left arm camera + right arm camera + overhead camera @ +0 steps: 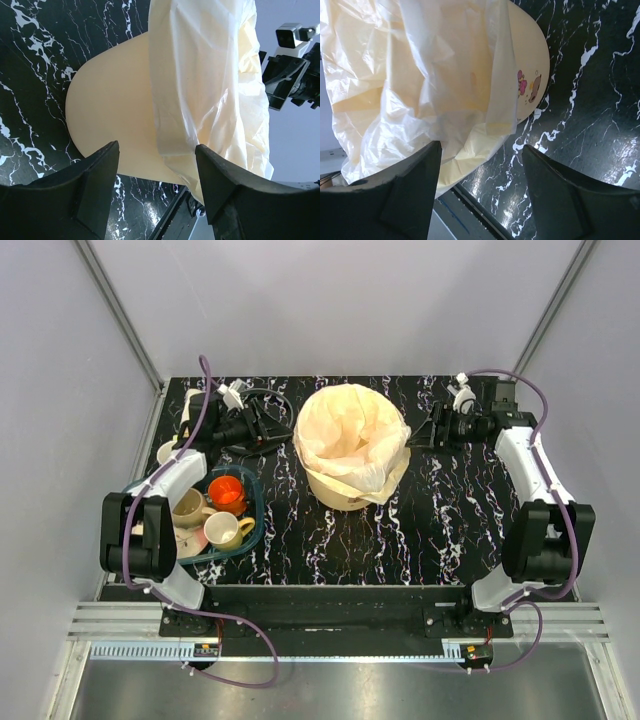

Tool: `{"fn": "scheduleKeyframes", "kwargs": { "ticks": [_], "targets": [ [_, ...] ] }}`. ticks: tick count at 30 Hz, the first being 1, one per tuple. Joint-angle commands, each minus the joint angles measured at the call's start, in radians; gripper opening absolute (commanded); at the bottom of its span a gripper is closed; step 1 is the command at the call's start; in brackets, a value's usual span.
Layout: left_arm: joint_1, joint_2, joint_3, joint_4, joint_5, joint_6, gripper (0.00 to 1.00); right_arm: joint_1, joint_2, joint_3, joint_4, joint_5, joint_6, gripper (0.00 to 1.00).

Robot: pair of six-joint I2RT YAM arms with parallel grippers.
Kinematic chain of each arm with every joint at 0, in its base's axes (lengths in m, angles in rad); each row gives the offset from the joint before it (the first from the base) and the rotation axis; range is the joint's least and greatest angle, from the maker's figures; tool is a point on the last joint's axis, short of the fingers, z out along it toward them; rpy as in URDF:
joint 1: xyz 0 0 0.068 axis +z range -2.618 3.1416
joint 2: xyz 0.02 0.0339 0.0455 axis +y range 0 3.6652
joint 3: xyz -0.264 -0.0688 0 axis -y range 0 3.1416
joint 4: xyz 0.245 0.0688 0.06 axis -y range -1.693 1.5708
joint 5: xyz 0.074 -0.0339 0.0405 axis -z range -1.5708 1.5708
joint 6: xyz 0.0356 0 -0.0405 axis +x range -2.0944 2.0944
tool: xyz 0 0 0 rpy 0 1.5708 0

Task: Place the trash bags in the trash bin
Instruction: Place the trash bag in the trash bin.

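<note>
The trash bag [350,430] lies opened over the mouth of the trash bin [335,498], its film spilling past the rim and hanging lowest on the bin's near-right side. The left gripper [285,436] and the right gripper [420,432] flank the bin, each pointing at it from just beside it, about equally close, jaws spread and empty. A teal tray [256,525] of cups sits to the bin's near left, out of either gripper's path.

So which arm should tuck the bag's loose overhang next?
Probably right. The trash bag hangs lowest on the right of the trash bin, before the open right end effector; the left end effector faces more bare wall.
</note>
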Motion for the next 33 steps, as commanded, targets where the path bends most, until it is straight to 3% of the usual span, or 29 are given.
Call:
{"fn": "scheduleKeyframes", "kwargs": {
  "ticks": [1, 13, 21, 25, 26, 28, 29, 32, 33],
  "targets": [
    [-0.012, 0.009, 0.032, 0.102, -0.001, -0.04, 0.66, -0.004, 0.005, -0.037, 0.073, -0.075, 0.043, 0.74],
    [-0.028, 0.04, -0.009, 0.194, 0.039, -0.097, 0.66, -0.013, 0.031, -0.099, 0.154, -0.136, 0.095, 0.7],
    [-0.04, 0.081, -0.002, 0.185, 0.048, -0.085, 0.54, -0.013, 0.062, -0.126, 0.231, -0.161, 0.138, 0.65],
    [-0.041, 0.109, 0.006, 0.174, 0.056, -0.077, 0.45, -0.013, 0.074, -0.13, 0.237, -0.181, 0.144, 0.54],
    [-0.041, 0.113, 0.004, 0.176, 0.058, -0.077, 0.43, -0.013, 0.073, -0.131, 0.235, -0.181, 0.14, 0.44],
    [-0.044, 0.122, 0.004, 0.177, 0.065, -0.07, 0.36, -0.013, 0.076, -0.13, 0.238, -0.182, 0.138, 0.38],
    [-0.044, 0.126, 0.006, 0.174, 0.061, -0.065, 0.31, -0.013, 0.08, -0.13, 0.238, -0.184, 0.135, 0.25],
    [-0.044, 0.141, 0.023, 0.103, 0.044, -0.012, 0.12, -0.013, 0.096, -0.13, 0.235, -0.15, 0.13, 0.0],
    [-0.044, 0.148, 0.029, 0.078, 0.036, 0.022, 0.08, -0.013, 0.102, -0.128, 0.229, -0.121, 0.129, 0.0]
  ]
}}
